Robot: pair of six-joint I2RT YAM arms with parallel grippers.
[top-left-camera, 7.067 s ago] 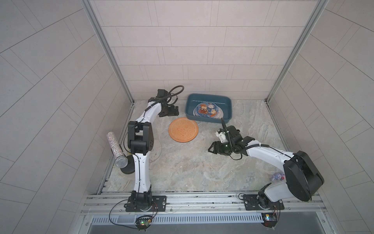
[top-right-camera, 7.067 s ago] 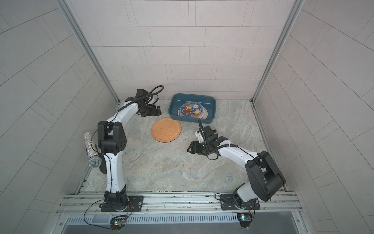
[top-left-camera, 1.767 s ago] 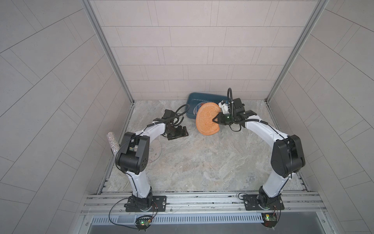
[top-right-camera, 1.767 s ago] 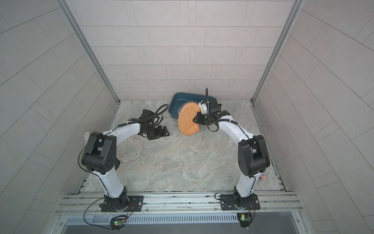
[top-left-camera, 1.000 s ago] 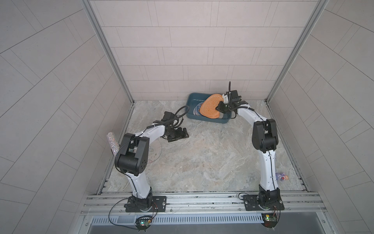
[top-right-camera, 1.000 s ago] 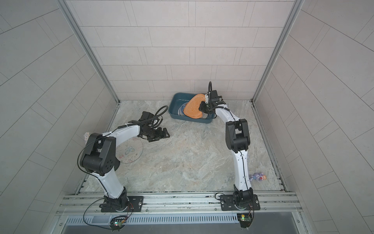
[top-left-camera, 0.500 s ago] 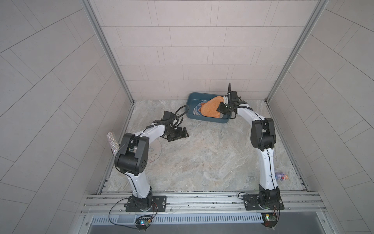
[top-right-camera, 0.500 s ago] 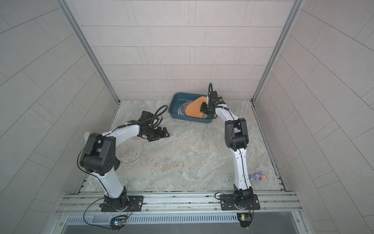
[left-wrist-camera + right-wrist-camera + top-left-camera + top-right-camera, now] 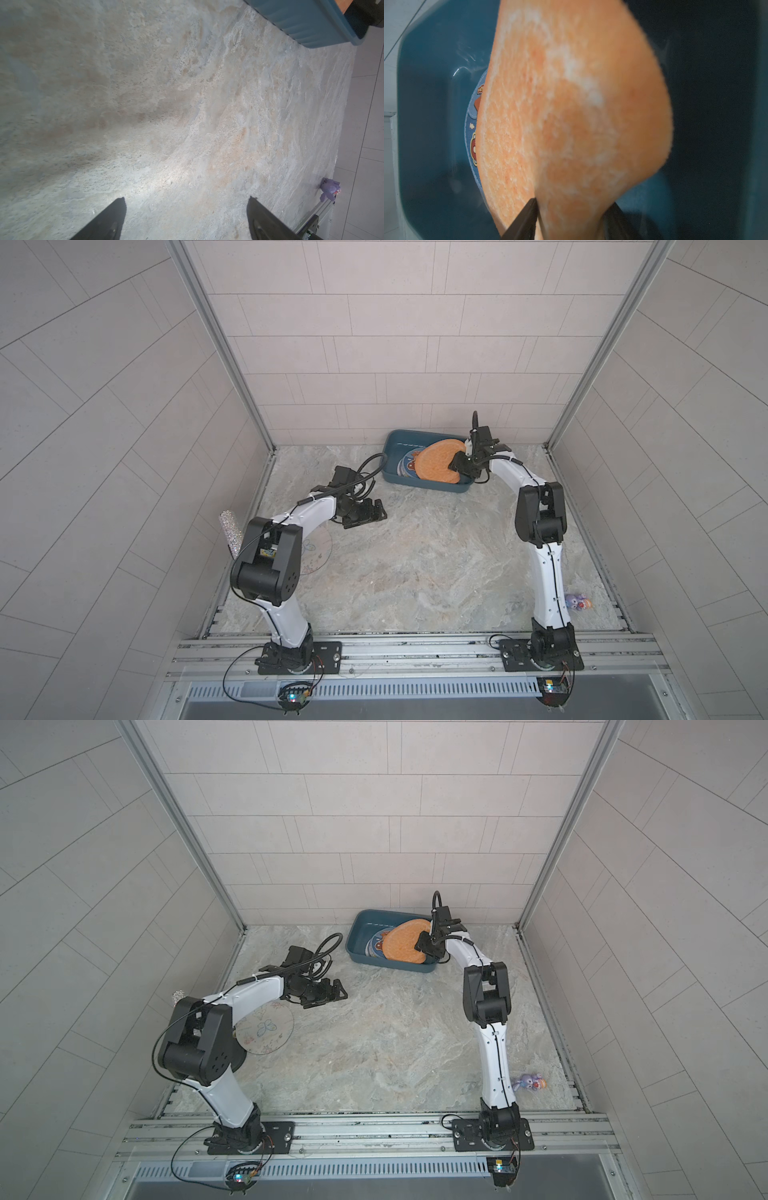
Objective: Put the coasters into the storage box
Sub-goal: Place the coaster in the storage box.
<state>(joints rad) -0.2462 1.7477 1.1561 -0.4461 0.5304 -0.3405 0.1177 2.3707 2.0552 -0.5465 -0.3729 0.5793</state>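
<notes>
The right gripper [image 9: 457, 462] sits at the storage box's [image 9: 428, 486] end wall, on the side nearest the right arm, with its fingers reaching in over the rim. The orange coaster [image 9: 436, 462] has its edge between those fingers. In the right wrist view the coaster [image 9: 571, 104] bulges and folds between the two black fingers [image 9: 525, 218], which stand somewhat apart. The gripper [image 9: 573, 202] pinches the disc. In both top views the disc is tilted and lies mostly inside the box. It partly covers a blue cartoon coaster [image 9: 406, 462] that lies flat on the box floor.

The right arm rises from its base, bends sharply at the elbow, and stretches its forearm toward the box. The wrist is turned so the fingers point into the box.

The left gripper [image 9: 372, 510] hangs low over the bare desk [image 9: 415, 564]. It is well apart from the box, off the box's other end and on its front side. Its fingers are spread wide and hold nothing, as the left wrist view shows [image 9: 187, 198]. The left arm is folded, with the forearm reaching toward the box.

A pale butterfly coaster [image 9: 266, 1031] lies flat on the desk, far from the box and partly under the left arm. A small purple toy [image 9: 577, 602] lies far from the box, near the right arm's base.
</notes>
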